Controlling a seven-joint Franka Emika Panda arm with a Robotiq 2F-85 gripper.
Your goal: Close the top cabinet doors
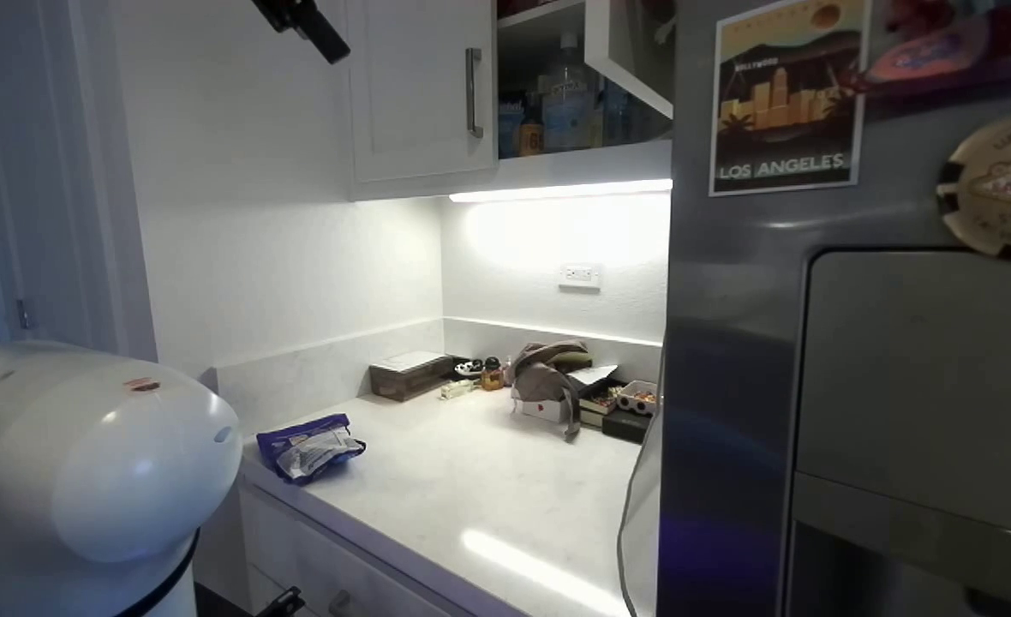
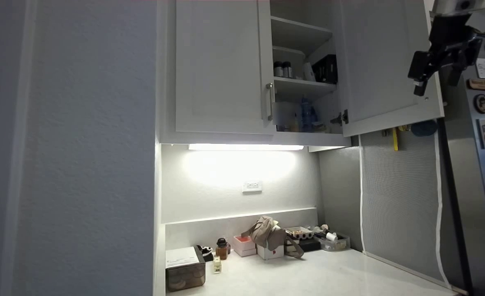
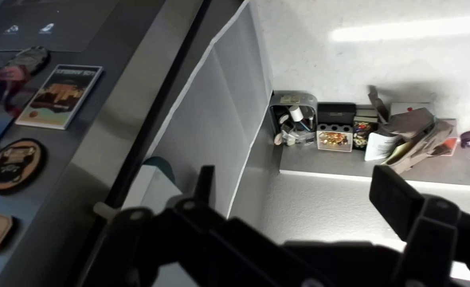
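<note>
One closed door hangs near twelve o'clock in an exterior view, while the open door stands swung out towards two o'clock, baring shelves. The claw overlaps that door's free edge, also at two; whether they touch is unclear. In an exterior view with the fridge at three o'clock, the open door shows at one and the claw, mostly cut off, at eleven. In the wrist view the claw's fingers are spread wide, holding nothing; what looks like the open door pokes in at eight o'clock, outside them. Half the job appears done, so closing that remaining door is likely the step in hand. Next, the claw probably must go round to its fridge side and push inward.
</note>
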